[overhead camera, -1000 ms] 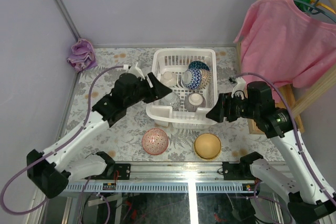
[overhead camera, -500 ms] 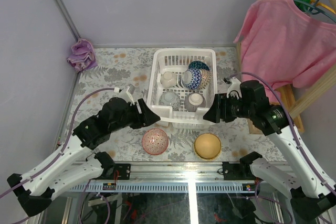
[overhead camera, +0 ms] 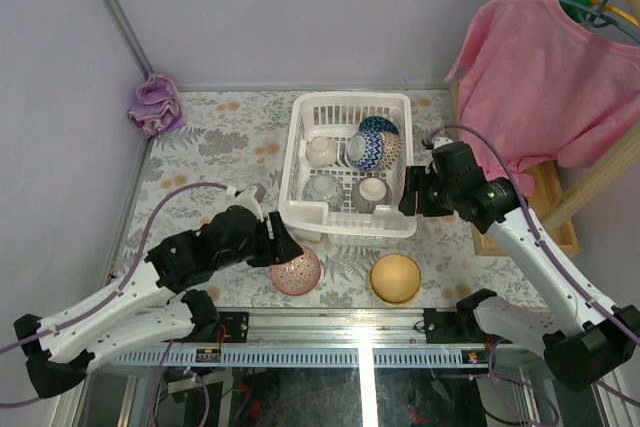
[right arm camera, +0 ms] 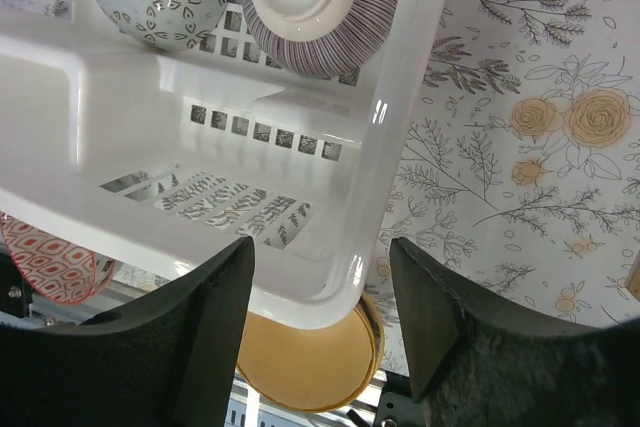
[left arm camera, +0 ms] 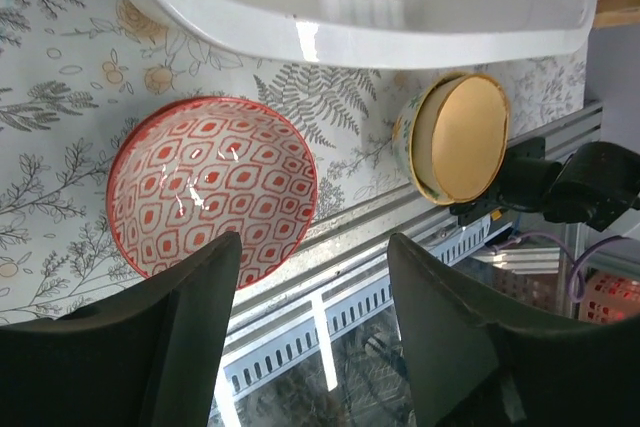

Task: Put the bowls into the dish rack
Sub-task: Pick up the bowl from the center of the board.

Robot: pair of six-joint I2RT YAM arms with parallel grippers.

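The white dish rack (overhead camera: pixel 303 137) stands at the table's middle back and holds several bowls, among them a blue-white netted one (overhead camera: pixel 372 150) and whitish ones (overhead camera: pixel 322 151). A pink-red patterned bowl (overhead camera: pixel 297 271) and a tan-yellow bowl (overhead camera: pixel 395 278) sit upright on the table in front of it. My left gripper (overhead camera: pixel 283 246) hangs open at the pink-red bowl's (left arm camera: pixel 210 192) left rim, nothing between its fingers (left arm camera: pixel 312 247). My right gripper (overhead camera: pixel 408 195) is open above the rack's near right corner (right arm camera: pixel 300 237), with the tan bowl (right arm camera: pixel 310 357) below it.
A purple cloth (overhead camera: pixel 156 104) lies at the far left corner. A pink shirt (overhead camera: pixel 550 77) hangs on a wooden stand at the right. The table's metal front rail (left arm camera: pixel 330 277) runs just in front of the two loose bowls. The floral tablecloth (right arm camera: pixel 540 147) spreads right of the rack.
My left arm has pulled back from the rack's left wall and come down toward the near edge beside the pink-red bowl. The right gripper has shifted slightly up toward the rack's right side.
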